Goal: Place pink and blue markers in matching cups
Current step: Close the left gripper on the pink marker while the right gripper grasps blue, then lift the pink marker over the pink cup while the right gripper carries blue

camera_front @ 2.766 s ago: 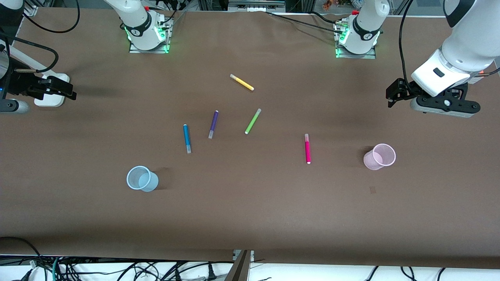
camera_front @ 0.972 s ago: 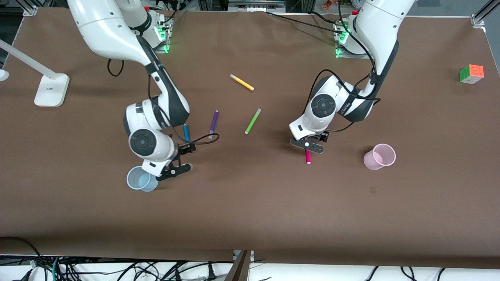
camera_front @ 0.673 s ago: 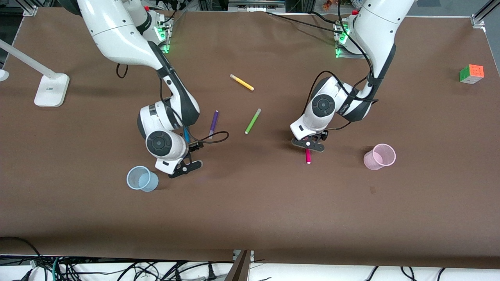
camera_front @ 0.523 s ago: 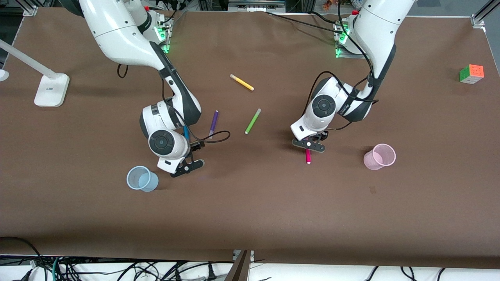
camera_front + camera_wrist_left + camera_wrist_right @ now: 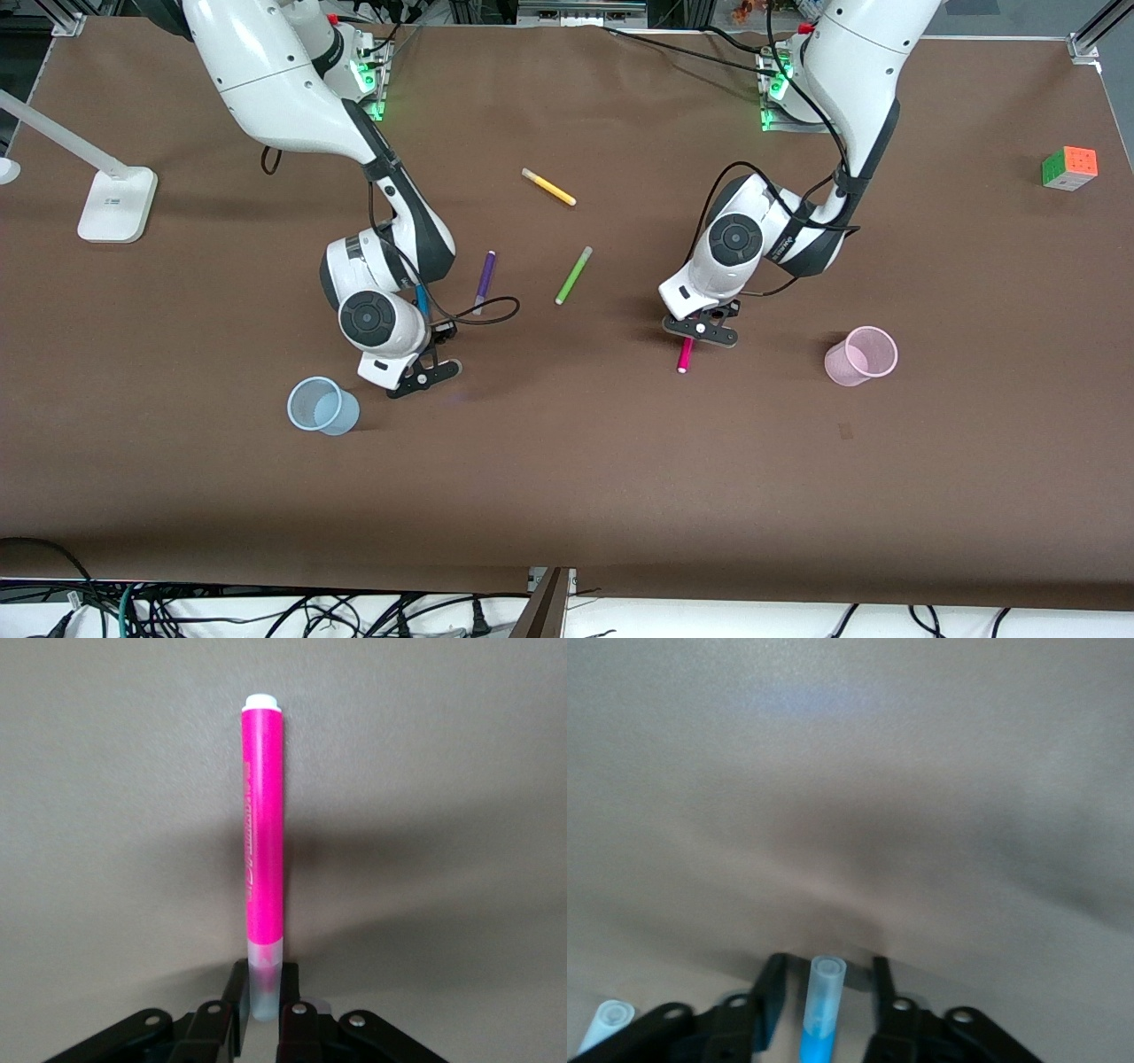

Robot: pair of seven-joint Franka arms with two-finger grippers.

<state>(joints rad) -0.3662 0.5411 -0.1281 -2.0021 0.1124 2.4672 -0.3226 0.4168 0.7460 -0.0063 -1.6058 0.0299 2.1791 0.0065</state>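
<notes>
The left hand (image 5: 259, 1028) pinches the pale cap end of the one pink marker (image 5: 263, 837), its magenta barrel slanting out toward the front camera over the brown surface (image 5: 567, 461), with the single pale pink cup (image 5: 859, 356) standing well apart toward the left arm's end. The right hand (image 5: 822, 1010) has its fingers (image 5: 767, 997) set narrowly on either side of the one blue marker (image 5: 819, 1010), not yet touching its greyish cap, while the single pale blue cup (image 5: 322, 406) stands near it, closer to the front camera. Three other markers lie loose between the arms, one purple (image 5: 484, 280), one green (image 5: 572, 276), one yellow (image 5: 548, 187), and one puzzle cube (image 5: 1069, 167) and one white lamp base (image 5: 116, 206) sit at the two ends of the surface.
</notes>
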